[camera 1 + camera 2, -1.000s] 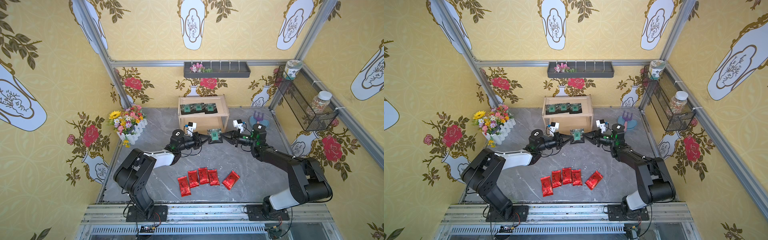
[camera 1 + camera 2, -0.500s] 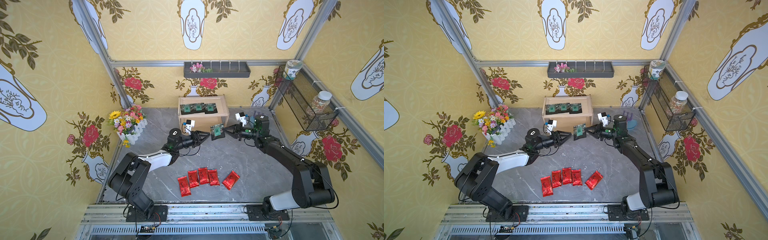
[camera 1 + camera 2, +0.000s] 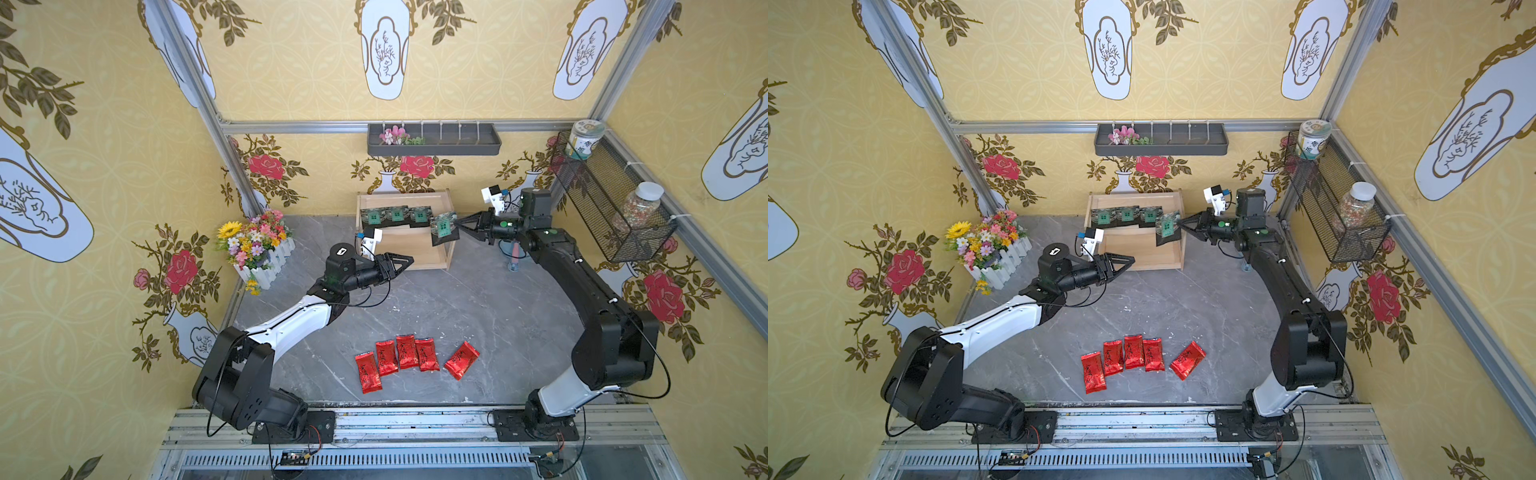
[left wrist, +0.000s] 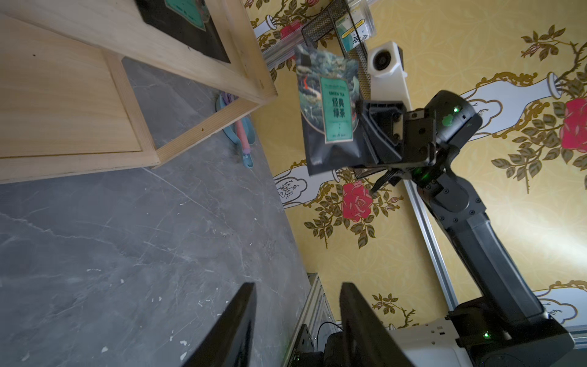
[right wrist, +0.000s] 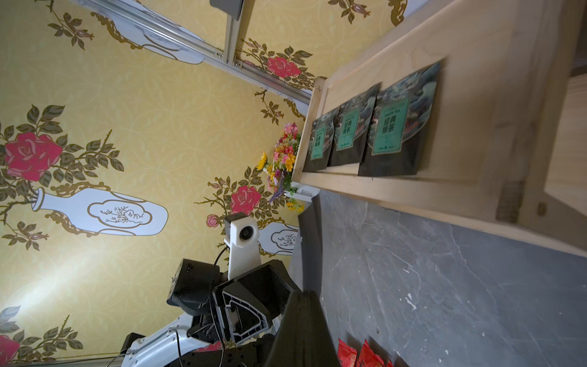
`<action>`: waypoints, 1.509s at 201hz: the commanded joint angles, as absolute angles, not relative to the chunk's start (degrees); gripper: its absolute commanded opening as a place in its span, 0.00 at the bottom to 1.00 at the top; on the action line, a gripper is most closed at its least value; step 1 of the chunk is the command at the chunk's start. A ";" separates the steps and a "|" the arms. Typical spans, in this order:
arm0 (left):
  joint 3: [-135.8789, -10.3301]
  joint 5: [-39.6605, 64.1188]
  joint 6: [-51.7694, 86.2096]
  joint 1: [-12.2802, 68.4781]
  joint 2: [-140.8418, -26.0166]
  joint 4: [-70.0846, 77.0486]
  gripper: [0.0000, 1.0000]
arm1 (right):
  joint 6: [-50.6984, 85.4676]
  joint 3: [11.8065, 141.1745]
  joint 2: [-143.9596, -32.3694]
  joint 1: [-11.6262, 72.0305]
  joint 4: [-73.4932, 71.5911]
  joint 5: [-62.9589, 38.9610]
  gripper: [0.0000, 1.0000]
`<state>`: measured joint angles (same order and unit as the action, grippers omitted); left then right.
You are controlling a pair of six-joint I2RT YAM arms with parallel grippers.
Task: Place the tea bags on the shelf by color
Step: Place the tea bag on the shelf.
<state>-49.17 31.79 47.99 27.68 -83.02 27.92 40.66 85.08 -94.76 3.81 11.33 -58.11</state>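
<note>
Five red bags (image 3: pixel 409 359) lie on the table (image 3: pixel 478 299) well in front of the shelf (image 3: pixel 407 245), four side by side and one a little apart. Just before the shelf's front edge, the left gripper (image 3: pixel 409 261) hovers with jaws parted and empty. At the shelf's right end, the right gripper (image 3: pixel 457 224) pinches a black bag (image 3: pixel 444 226) in the air beside the top tier, where three black bags (image 3: pixel 397 215) lie in a row.

The green centre label of the black tea bag (image 4: pixel 330 108), seen clear of the shelf (image 4: pixel 63 95), is lettered "GREEN TEA" above the characters 经典绿茶. The same label is read on the nearest shelved bag (image 5: pixel 398 127). The dark writing on the red packets (image 3: pixel 407 352) is too small to be read.
</note>
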 commanded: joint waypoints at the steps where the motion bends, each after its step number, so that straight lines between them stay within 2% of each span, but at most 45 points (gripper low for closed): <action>1: -48.92 33.55 45.50 27.01 -83.21 25.35 0.48 | 40.55 90.95 -99.04 3.85 12.44 -56.94 0.00; 59: -46.92 34.28 46.14 26.54 -82.80 26.99 0.48 | 40.31 106.99 -111.97 5.00 18.05 -57.77 0.00; 105: -47.07 34.77 46.36 26.54 -83.66 27.44 0.48 | 38.38 114.26 -117.10 5.10 22.79 -57.13 0.01; 303: -47.76 35.93 47.10 23.95 -85.45 28.30 0.48 | 33.52 124.06 -124.69 3.91 31.63 -54.49 0.08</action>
